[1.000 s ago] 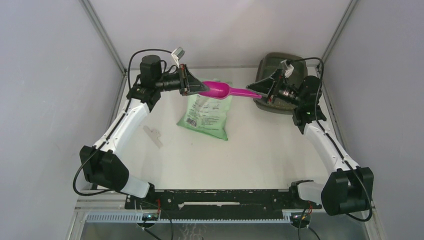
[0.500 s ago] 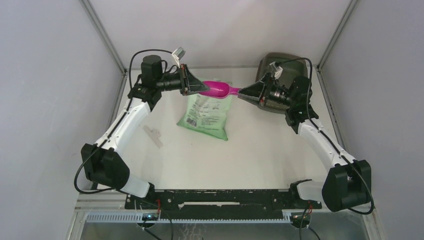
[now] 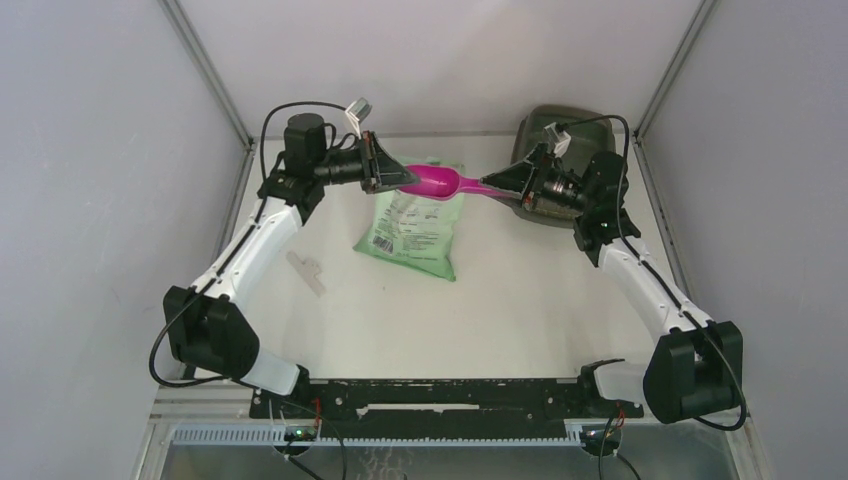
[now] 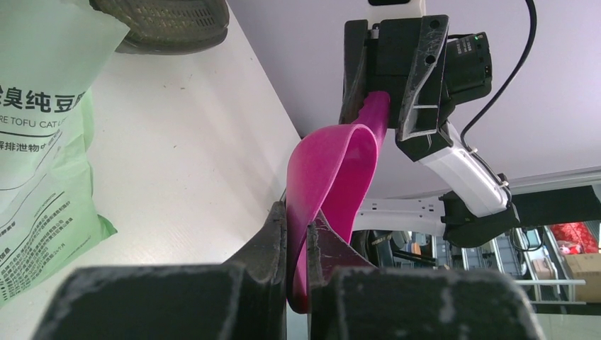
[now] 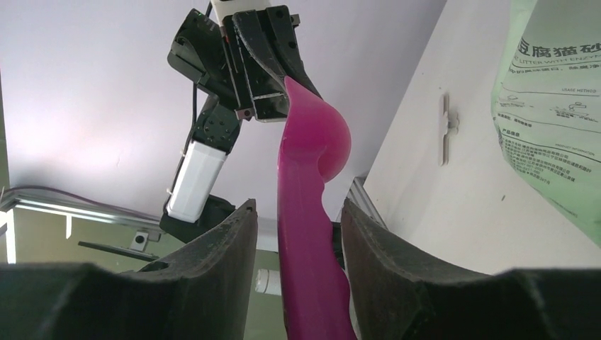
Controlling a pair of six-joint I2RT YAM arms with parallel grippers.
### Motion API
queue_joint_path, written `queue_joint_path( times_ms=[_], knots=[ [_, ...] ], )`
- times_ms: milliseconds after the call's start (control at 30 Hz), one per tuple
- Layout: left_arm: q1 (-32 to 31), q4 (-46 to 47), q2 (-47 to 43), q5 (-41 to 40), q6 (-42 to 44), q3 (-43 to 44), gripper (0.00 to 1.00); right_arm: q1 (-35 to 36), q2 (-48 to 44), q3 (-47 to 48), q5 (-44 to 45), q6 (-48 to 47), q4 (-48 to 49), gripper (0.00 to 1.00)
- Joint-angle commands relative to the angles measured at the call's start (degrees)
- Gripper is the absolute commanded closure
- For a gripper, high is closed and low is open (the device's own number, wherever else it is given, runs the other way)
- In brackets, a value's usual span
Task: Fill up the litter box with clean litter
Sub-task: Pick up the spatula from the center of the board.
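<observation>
Left gripper [image 3: 398, 178]: jaws clamped on the bowl tip of the magenta plastic scoop [image 3: 440, 181].
Right gripper [image 3: 492, 185]: fingers straddle the scoop's handle; grip cannot be told.
Light-green printed plastic bag [image 3: 410, 225]: lying below both grippers.
Dark grey-brown translucent rectangular plastic litter box [image 3: 542, 116]: just behind right gripper.

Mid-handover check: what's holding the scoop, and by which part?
The left gripper pinches the scoop by the front lip of its bowl. The right gripper straddles the handle, with a gap on one side.
</observation>
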Motion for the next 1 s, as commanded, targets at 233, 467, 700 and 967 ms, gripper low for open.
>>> queue_joint_path(
  times_ms=[233,467,700,967],
  knots=[
    [0.14,2.99,-0.97,0.64,-0.58,-1.83,1.0,-0.3,-2.51,2.43,-0.43,-0.26,1.35,0.54],
    [0.18,3.63,-0.55,0.47,-0.87,-2.02,1.0,-0.17,-2.64,2.17,-0.79,-0.44,1.1,0.68],
    [0.67,0.76,0.35,-0.42,1.53,0.54,0.68,-0.63,-2.44,1.99,-1.05,0.3,1.81,0.98],
    [7.19,-8.28,6.01,-3.74,4.37,11.66,0.0,-6.43,-3.84,1.99,-2.45,-2.93,-4.58,1.0]
  ],
)
